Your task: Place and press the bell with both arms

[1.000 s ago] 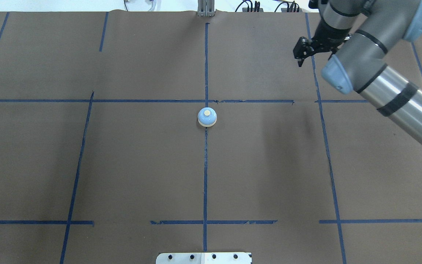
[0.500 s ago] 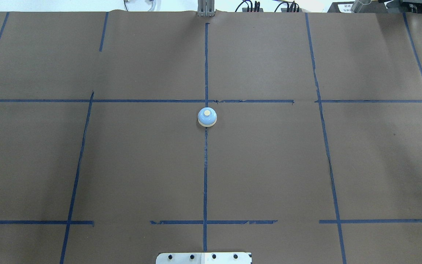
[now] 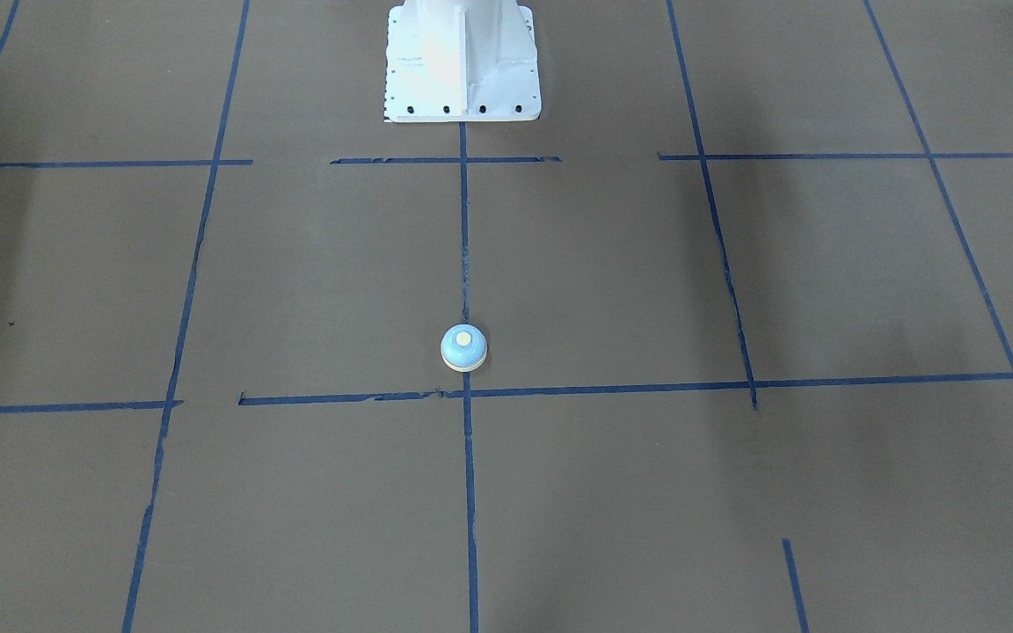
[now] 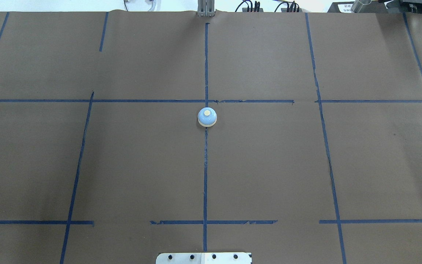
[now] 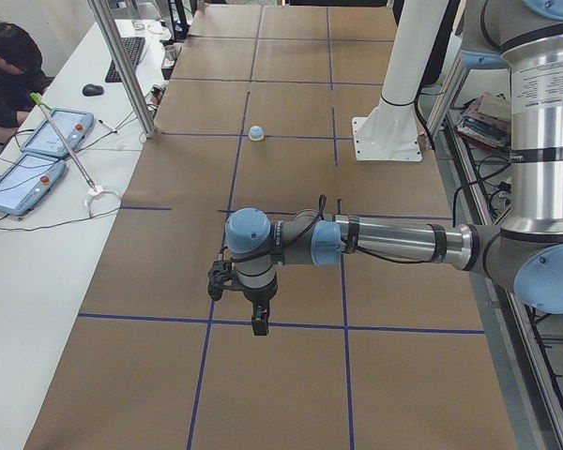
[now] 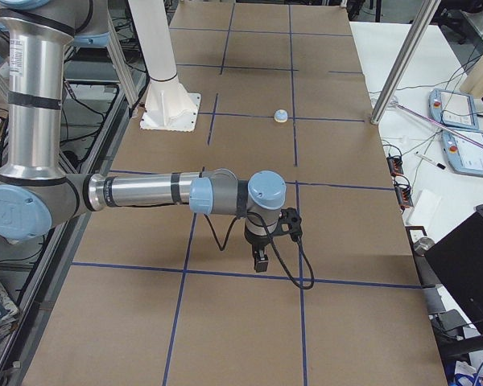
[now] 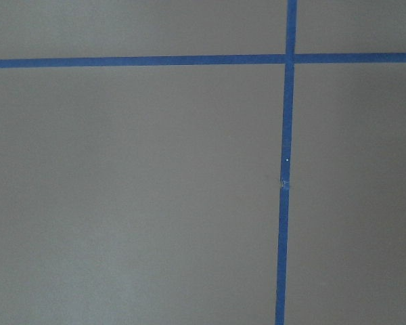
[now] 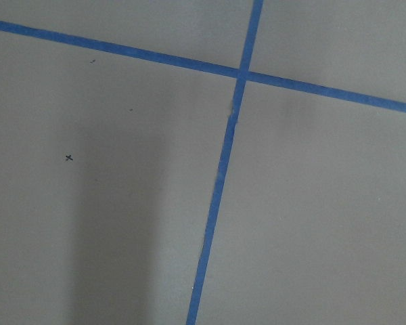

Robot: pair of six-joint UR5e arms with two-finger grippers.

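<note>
The bell (image 4: pixel 207 117) stands upright on the centre tape (image 4: pixel 205 165) line, just to the robot's side of a crossing, with its cream button up, a smooth light-blue dome and a tan rim at the foot. In the side views it is small and its button hard to make out. Nothing touches it; matte brown paper (image 4: pixel 141 157) lies flat all round it, marked only by the blue grid, which is ragged in places. The white bolted pedestal (image 3: pixel 462 61) is well apart from it on the same line, and is cut off at the frame edge.

Both arms are outside the overhead and front views. The left arm (image 5: pixel 394 242) reaches out level over one end of the table, its left gripper (image 5: pixel 253 314) pointing down and seemingly clear of the paper. The right arm (image 6: pixel 137 193) does likewise at the other end with the right gripper (image 6: pixel 261 257). Whether either gripper's jaws are spread or pressed together cannot be told. The wrist views show only paper and crossing tape, no fingers.
</note>
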